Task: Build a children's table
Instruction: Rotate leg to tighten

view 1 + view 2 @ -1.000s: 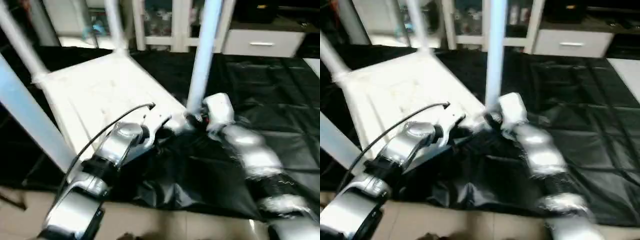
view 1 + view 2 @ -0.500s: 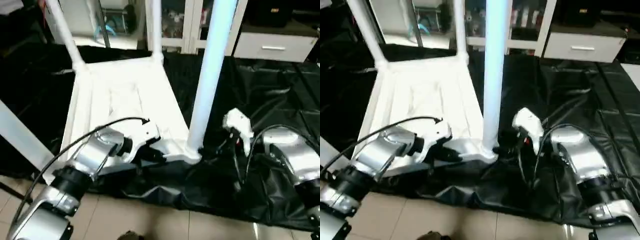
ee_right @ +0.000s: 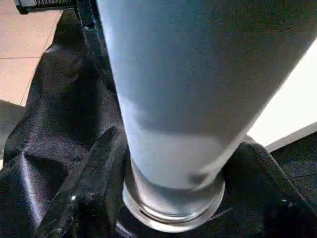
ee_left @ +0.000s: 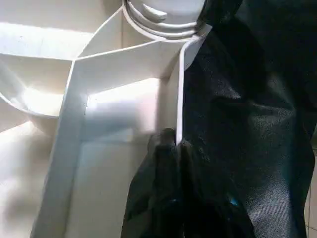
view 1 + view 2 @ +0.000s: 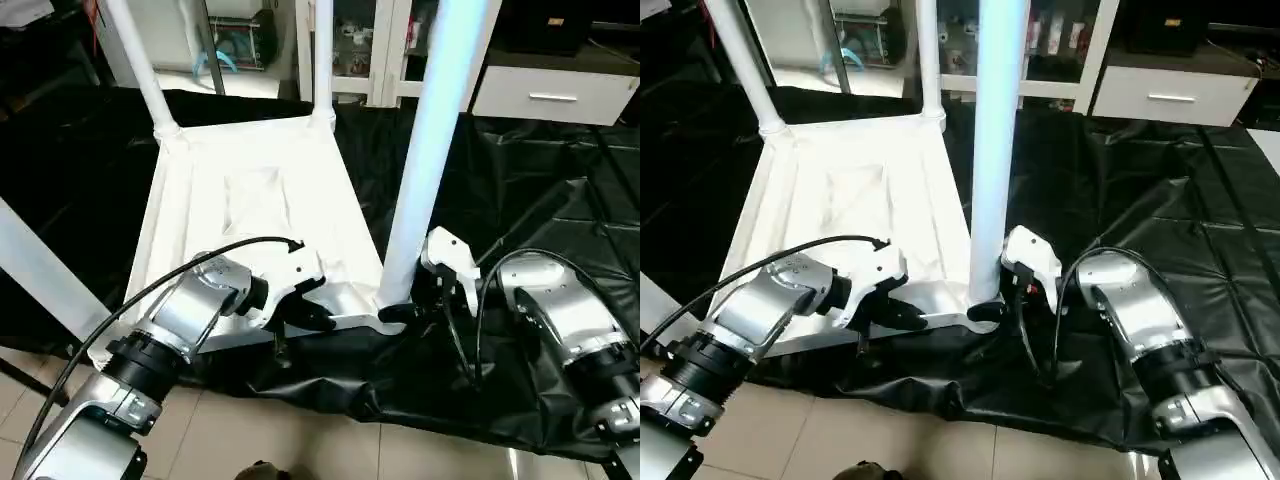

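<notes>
The tabletop (image 5: 250, 210) lies underside up on the black sheet (image 5: 540, 200) on the floor, legs rising at its corners. The near right leg (image 5: 425, 170) stands upright in its corner socket, its long axis vertical, and the right end effector (image 5: 992, 308) straddles its base, fingers apart on either side. The left end effector (image 4: 171, 148), fingers together, pinches the tabletop's rim just beside that socket, seemingly steadying it for further tightening.
</notes>
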`<state>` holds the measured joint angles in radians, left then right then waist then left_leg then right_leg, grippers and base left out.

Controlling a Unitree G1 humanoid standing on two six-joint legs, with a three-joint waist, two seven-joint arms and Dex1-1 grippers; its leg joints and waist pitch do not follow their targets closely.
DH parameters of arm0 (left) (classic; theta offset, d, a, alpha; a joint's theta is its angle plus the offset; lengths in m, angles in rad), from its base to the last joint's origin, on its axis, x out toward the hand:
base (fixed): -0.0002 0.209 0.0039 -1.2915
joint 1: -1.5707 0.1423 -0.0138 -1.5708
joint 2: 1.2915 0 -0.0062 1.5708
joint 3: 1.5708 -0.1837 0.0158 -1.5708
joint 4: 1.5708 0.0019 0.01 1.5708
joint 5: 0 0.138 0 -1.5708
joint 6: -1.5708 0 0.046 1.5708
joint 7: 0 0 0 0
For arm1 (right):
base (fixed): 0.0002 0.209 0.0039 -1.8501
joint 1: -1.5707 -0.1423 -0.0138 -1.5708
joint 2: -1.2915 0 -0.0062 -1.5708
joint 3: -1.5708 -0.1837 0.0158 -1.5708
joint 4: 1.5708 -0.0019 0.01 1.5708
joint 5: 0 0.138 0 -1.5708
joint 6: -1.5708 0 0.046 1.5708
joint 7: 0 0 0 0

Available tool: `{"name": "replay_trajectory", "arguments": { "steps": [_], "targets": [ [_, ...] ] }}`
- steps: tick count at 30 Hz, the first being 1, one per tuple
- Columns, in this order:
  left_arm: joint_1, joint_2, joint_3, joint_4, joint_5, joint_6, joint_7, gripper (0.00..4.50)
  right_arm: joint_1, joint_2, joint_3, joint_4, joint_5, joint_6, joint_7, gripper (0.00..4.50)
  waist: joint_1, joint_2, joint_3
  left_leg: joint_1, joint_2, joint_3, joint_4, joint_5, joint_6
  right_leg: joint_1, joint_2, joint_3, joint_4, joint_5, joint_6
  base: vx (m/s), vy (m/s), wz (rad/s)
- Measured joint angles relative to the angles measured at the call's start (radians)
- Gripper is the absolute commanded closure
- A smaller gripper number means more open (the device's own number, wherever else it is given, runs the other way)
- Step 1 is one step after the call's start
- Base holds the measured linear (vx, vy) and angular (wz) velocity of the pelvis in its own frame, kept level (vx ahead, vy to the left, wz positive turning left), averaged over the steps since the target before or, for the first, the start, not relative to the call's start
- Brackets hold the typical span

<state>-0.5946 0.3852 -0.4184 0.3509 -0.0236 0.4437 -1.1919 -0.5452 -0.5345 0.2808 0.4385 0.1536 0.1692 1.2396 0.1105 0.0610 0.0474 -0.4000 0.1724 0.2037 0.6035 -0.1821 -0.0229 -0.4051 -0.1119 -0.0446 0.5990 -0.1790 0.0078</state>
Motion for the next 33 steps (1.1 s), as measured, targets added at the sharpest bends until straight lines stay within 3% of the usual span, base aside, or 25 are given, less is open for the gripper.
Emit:
{"name": "replay_trajectory", "arguments": {
  "steps": [25,28,33],
  "targets": [
    [-0.001,-0.038,0.019,0.031,0.000,0.016,0.037,4.50,-0.002,0.017,-0.018,0.009,-0.017,-0.013,-0.010,2.47,0.001,-0.003,-0.002,0.004,0.000,-0.001,0.005,0.001,0.001,0.003,0.000,0.001,0.004,0.000,-0.001,0.000,0.000,0.00],
    [-0.014,-0.075,0.051,0.091,0.010,0.010,0.123,4.50,-0.011,0.079,-0.057,0.076,-0.035,-0.005,-0.152,2.49,-0.018,-0.006,-0.003,0.013,0.000,0.000,0.005,0.001,0.001,0.010,0.000,0.003,0.005,0.000,-0.001,0.000,0.000,0.00],
    [-0.089,-0.207,0.108,0.243,0.018,0.020,0.330,4.50,-0.045,0.205,-0.157,0.185,-0.039,0.041,-0.482,2.50,-0.049,-0.011,0.001,0.013,-0.001,-0.001,0.004,0.001,0.001,0.009,0.000,0.002,0.000,-0.003,0.005,-0.046,0.006,-0.05]
  ]
}}
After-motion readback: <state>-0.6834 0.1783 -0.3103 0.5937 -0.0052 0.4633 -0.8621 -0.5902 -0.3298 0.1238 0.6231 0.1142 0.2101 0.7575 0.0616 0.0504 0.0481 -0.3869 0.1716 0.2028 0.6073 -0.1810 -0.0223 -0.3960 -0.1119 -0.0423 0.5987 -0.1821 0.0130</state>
